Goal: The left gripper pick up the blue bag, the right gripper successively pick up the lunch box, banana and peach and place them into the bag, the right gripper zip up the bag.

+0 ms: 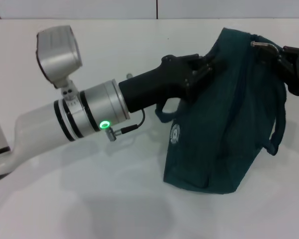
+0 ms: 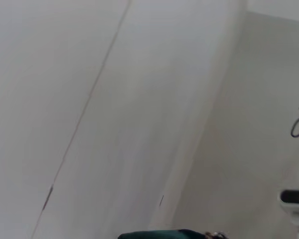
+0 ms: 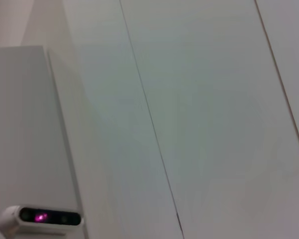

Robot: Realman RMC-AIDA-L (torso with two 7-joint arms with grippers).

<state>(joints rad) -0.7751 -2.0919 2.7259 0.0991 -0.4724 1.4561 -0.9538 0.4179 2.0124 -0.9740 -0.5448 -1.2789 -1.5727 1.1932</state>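
Blue bag (image 1: pixel 219 114) hangs as the left hand (image 1: pixel 205 67) closes on it — right hand (image 1: pixel 284 57) pinches the zipper ring (image 1: pixel 263 46); pull steadily away from the left.

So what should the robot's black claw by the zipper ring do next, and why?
Probably pull the metal ring along the zipper. The right gripper is at the ring on top of the blue bag, the left gripper is closing on the bag's other end, and no food shows outside.

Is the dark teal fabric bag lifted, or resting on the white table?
Lifted: the teal fabric bag hangs above the white table, top held by the right gripper.
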